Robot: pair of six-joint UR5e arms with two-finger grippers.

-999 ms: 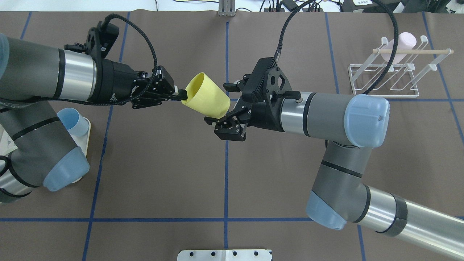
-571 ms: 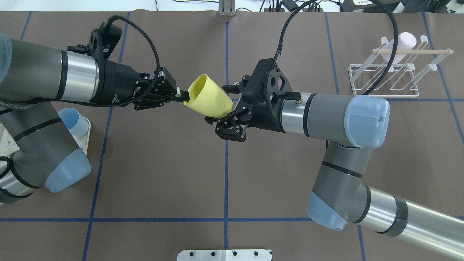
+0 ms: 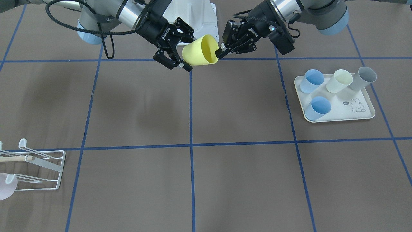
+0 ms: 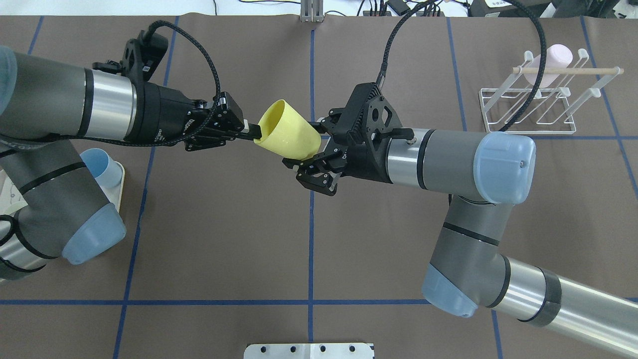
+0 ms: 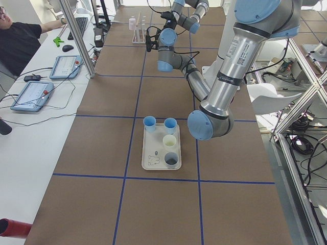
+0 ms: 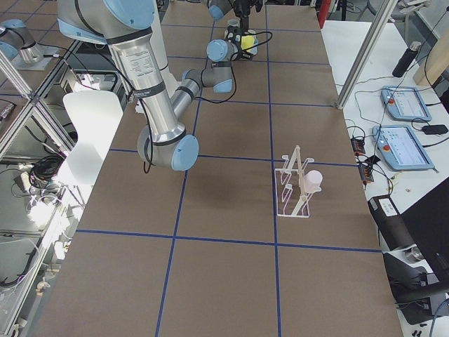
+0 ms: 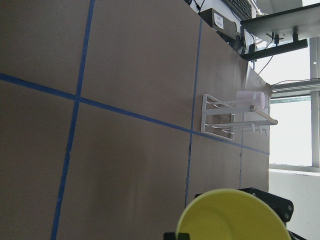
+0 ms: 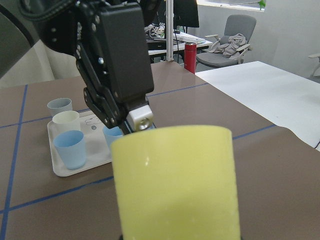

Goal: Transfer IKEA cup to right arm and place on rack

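Observation:
The yellow IKEA cup [image 4: 288,130] hangs on its side above the table's middle. My left gripper [image 4: 253,132] is shut on its rim; it also shows in the front view [image 3: 220,51]. My right gripper [image 4: 303,143] is closed on the cup's base from the other side, as the front view [image 3: 186,48] shows. The right wrist view shows the cup's [image 8: 175,180] wall close up, with the left fingers [image 8: 141,120] behind it. The white wire rack [image 4: 528,131] with its wooden rod [image 4: 573,71] stands at the far right.
A pink cup [image 4: 551,62] hangs on the rack. The cream rabbit-print tray [image 3: 341,111] on my left side holds several cups, two of them blue [image 3: 311,80], one cream [image 3: 338,81], one grey [image 3: 362,78]. Blue tape lines cross the brown table.
My right gripper has closed on the cup's base. My left gripper has carried the cup slightly right, toward it.

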